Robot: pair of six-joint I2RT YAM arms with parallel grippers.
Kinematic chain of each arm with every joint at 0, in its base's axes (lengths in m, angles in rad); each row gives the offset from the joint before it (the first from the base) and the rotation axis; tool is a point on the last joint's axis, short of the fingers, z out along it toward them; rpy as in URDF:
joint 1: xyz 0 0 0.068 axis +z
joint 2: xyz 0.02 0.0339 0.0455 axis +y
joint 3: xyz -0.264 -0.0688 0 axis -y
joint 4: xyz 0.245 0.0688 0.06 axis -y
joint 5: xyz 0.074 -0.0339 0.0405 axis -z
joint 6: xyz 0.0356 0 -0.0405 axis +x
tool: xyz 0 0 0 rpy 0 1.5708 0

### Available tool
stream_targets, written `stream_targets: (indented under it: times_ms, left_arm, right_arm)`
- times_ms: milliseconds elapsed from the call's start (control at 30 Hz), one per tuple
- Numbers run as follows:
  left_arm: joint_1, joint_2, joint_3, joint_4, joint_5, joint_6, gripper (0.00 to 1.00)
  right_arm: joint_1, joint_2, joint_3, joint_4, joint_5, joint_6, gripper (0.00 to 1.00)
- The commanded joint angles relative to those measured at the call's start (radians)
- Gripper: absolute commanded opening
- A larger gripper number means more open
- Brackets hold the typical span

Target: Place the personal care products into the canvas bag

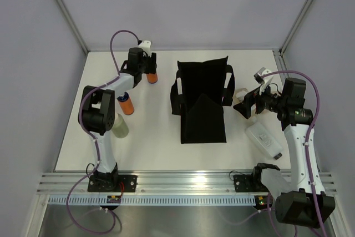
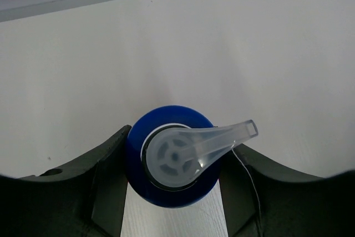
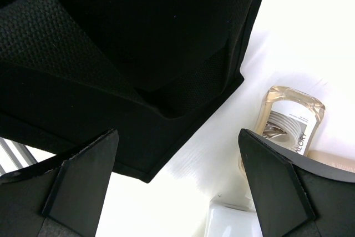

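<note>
A pick is in hand. The left gripper [image 1: 147, 69] is pinched on the blue-capped bottle [image 2: 172, 162], which stands upright on the counter [image 1: 155, 154] left of the bag [image 1: 202, 120], toward its far end. Another orange bottle [image 1: 127, 105] and a cream bottle [image 1: 120, 126] stand farther left of the bag. The right gripper [image 1: 244, 108] hangs spread wide and empty just right of the bag, near a clear bottle [image 3: 289, 120] and a flat white bottle [image 1: 266, 140]. Next, I judge, the held bottle needs lifting straight up, carrying over the bag's mouth and lowering in. The bag's sides look folded inward, so the opening may be tight.
</note>
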State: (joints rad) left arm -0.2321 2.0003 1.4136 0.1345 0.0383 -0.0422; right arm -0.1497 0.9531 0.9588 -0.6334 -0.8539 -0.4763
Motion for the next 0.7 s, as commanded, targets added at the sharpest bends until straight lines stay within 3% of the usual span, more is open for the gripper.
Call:
stream_targets:
  times_ms: [0, 67, 300, 433, 667]
  left_arm:
    - [-0.003, -0.047, 0.012, 0.091, 0.015, -0.001, 0.14]
    - [-0.003, -0.093, 0.008, 0.082, 0.034, -0.007, 0.0]
    - [-0.035, -0.365, 0.053, -0.117, 0.032, -0.142, 0.0]
    - [-0.139, -0.563, -0.065, -0.098, -0.104, -0.147, 0.0]
    - [-0.277, -0.739, 0.013, -0.179, -0.132, -0.157, 0.0]
  right_arm:
    - [0.001, -0.011, -0.003, 0.015, 0.015, -0.019, 1.0]
    - [0.001, -0.016, -0.005, 0.017, 0.019, -0.021, 1.0]
    - [0.001, -0.024, -0.003, 0.017, 0.016, -0.019, 1.0]
    - [0.001, -0.027, -0.003, 0.014, 0.015, -0.018, 0.99]
    - [0.001, -0.024, -0.006, 0.017, 0.013, -0.016, 0.99]
